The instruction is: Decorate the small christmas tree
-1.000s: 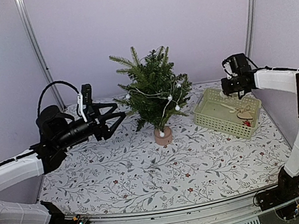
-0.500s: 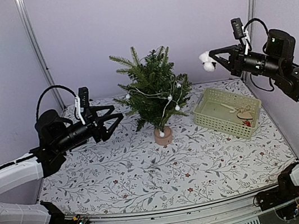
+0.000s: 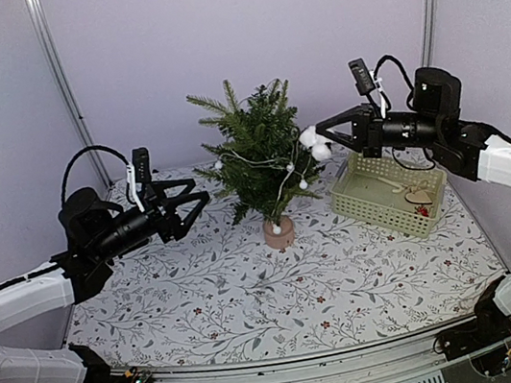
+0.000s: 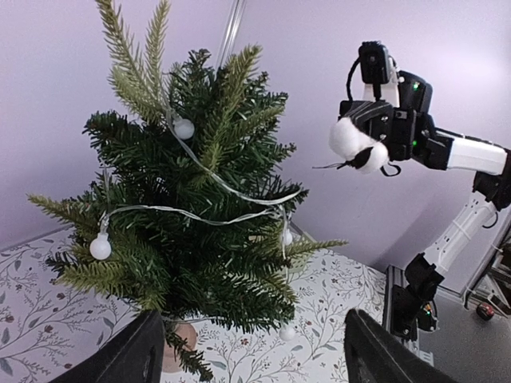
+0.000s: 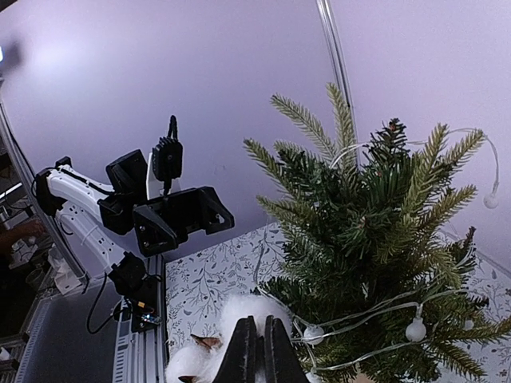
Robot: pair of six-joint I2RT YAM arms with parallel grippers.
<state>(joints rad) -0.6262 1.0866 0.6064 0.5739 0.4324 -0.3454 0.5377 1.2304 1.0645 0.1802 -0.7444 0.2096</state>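
The right fingers point(image 5: 243, 355) are pinched shut on a white fluffy tuft point(image 3: 313, 142), which sticks out past their tips. They lie roughly level, pointing toward the robot's left. The tree point(image 3: 260, 157) is straight ahead of them, with the tuft just beside the outer branch tips high on the tree's right flank. Whether the tuft touches the needles cannot be told. The tree stands upright on its round base point(image 3: 279, 234) in the middle of the table point(image 3: 252, 294), so its long axis is vertical and the fingers come in across it. The left fingers point(image 4: 132, 359), spread wide and holding nothing, hover near the opposite flank, apart from it. The right arm is the nearer, and the coming move looks like a short push forward into the branches
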